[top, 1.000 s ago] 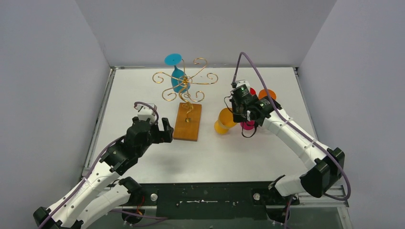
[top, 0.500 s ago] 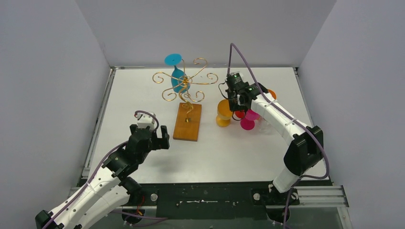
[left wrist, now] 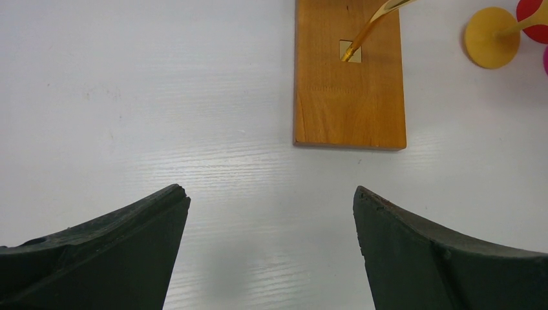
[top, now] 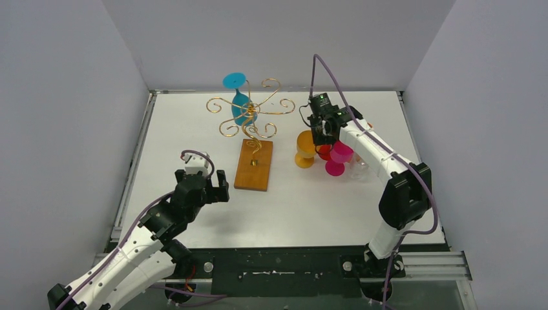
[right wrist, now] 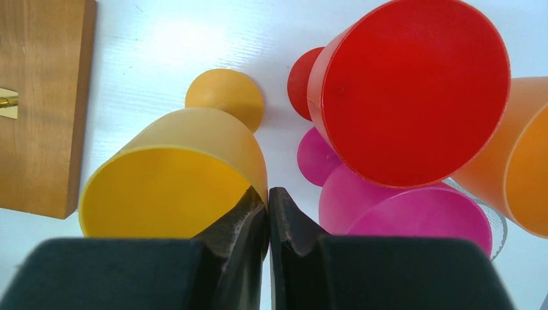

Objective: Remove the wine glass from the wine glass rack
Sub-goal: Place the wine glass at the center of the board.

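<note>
The wine glass rack (top: 252,111) is gold scrolled wire on an orange-brown wooden base (top: 253,165), whose near end shows in the left wrist view (left wrist: 349,84). A blue wine glass (top: 242,104) hangs upside down from a back arm. A yellow wine glass (top: 305,150) stands upright on the table to the right of the base. My right gripper (right wrist: 267,192) is shut on its rim (right wrist: 258,169), one finger inside the bowl and one outside. My left gripper (left wrist: 270,194) is wide open and holds nothing, hovering over bare table just short of the base's near left corner (top: 216,186).
Red (right wrist: 413,90), pink (right wrist: 400,216) and orange (right wrist: 523,155) glasses crowd close on the right of the yellow one, below my right wrist (top: 323,123). Grey walls enclose the white table (top: 194,129) on three sides.
My right arm has swung toward the back and tipped the yellow glass from a slant to upright. My left gripper has opened fully and drawn back a little from the base.
</note>
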Controlling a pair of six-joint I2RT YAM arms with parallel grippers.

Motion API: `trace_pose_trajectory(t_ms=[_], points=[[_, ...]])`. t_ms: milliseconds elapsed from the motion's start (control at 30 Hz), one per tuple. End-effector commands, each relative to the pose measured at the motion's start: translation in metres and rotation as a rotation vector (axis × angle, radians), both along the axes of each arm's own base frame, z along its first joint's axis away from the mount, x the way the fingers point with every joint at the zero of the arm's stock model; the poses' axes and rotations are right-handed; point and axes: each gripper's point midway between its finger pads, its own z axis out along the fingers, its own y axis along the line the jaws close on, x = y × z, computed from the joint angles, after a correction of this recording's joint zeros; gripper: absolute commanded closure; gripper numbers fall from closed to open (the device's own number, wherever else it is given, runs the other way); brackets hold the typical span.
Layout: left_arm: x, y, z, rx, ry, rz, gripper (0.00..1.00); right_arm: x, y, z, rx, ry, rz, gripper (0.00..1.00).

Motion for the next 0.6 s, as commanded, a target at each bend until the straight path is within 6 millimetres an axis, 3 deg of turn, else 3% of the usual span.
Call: trace_pose_trajectory(t_ms=[0, 167, 367, 567], points=[[0.004, 0.000, 0.012, -0.020, -0.030, 0.025, 0.03, 0.014, 0.006, 0.015, 0.020, -0.035, 0.030, 0.91], [0.003, -0.001, 0.012, -0.021, -0.031, 0.020, 0.03, 0.011, 0.005, 0.016, 0.008, -0.021, 0.041, 0.84], [0.004, -0.002, 0.011, -0.020, -0.028, 0.019, 0.03, 0.009, 0.003, 0.018, 0.001, -0.016, 0.042, 0.82], [0.004, -0.003, 0.009, -0.015, -0.022, 0.015, 0.03, 0.010, 0.009, 0.041, 0.051, -0.065, 0.053, 0.74]])
